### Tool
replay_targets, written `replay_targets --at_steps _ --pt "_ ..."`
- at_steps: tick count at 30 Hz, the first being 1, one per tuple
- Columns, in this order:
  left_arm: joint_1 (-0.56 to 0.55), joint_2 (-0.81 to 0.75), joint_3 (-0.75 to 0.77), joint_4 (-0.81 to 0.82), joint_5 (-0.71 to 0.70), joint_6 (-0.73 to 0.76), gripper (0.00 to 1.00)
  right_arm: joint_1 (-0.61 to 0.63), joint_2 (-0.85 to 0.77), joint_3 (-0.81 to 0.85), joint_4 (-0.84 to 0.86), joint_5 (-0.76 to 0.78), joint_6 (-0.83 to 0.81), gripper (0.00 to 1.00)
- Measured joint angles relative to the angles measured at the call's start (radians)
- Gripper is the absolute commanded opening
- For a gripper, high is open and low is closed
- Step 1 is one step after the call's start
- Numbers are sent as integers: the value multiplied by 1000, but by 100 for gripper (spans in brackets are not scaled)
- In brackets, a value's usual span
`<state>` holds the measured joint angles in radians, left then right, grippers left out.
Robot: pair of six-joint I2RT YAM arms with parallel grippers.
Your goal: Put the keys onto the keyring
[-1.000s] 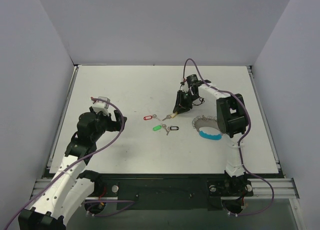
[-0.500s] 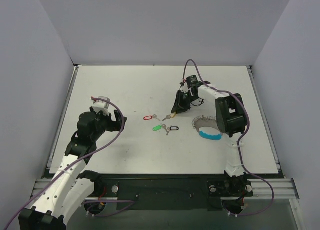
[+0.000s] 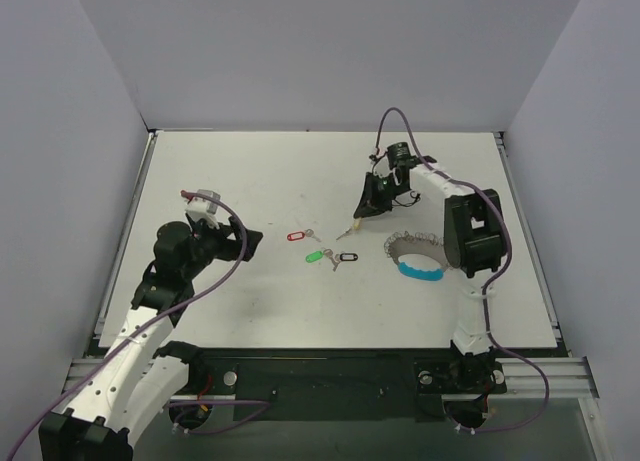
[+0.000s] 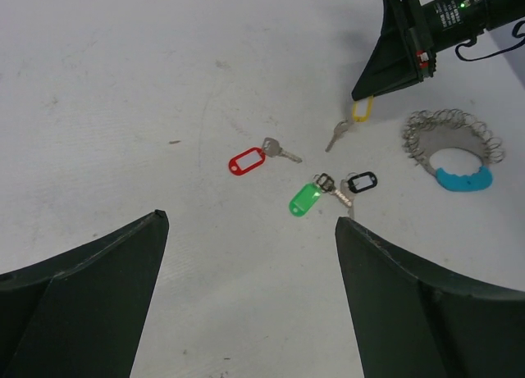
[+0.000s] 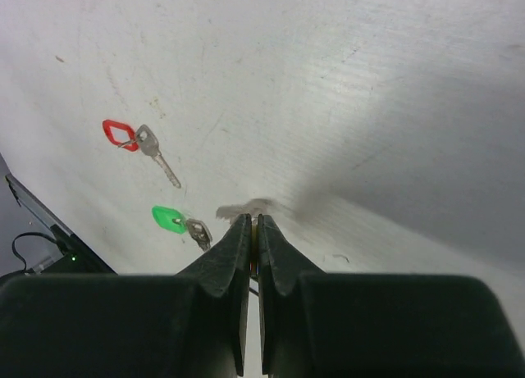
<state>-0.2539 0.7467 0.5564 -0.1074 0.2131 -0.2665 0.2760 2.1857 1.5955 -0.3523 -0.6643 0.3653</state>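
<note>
Right pincer point(image 5: 253, 222) clenched on the yellow-tagged key point(image 4: 362, 109), which hangs below its tip; keyring point(image 4: 462, 179) near. Left pincer point(image 4: 248, 224) released, well apart. Blade's contact with the bench point(image 3: 250, 181) indeterminate.

No legible text, label, brand or number.

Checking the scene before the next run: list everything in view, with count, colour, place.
table: 1, white, under everything
keyring: 1, silver wire coil with blue segment, flat on table, right of the keys
red-tag key: 1, silver, mid-table, leftmost
green-tag key: 1, silver, mid-table, beside black-tag key
black-tag key: 1, silver, between green-tag key and keyring
yellow-tag key: 1, silver, hanging from right pincer
left pincer: 1, black, open, left of the keys
right pincer: 1, black, shut on the yellow tag
</note>
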Motion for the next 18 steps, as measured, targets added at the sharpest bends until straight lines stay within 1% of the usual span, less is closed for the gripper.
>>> replay_targets --at_steps 3,5,9,12,13,16,17,18 --pt "0 31 0 84 71 -105 88 -25 -80 -2 -35 -17 -87 0" --pt "0 68 -2 161 129 -206 86 -40 -171 -18 -54 -34 -161 0" --pt "-32 145 -13 326 210 -391 82 -41 -406 -86 -86 -113 -335 0" --pt "-129 185 -40 438 223 -484 74 -38 -564 -139 -146 -207 -501 0" --pt "-176 198 -48 470 225 -505 70 -36 -603 -154 -177 -238 -557 0" --pt "-315 233 -64 538 217 -527 61 -23 -679 -192 -277 -306 -709 0" --pt "-365 244 -67 561 208 -523 55 -16 -694 -205 -301 -319 -745 0" --pt "-410 253 -68 581 199 -513 52 -8 -712 -224 -330 -333 -784 0"
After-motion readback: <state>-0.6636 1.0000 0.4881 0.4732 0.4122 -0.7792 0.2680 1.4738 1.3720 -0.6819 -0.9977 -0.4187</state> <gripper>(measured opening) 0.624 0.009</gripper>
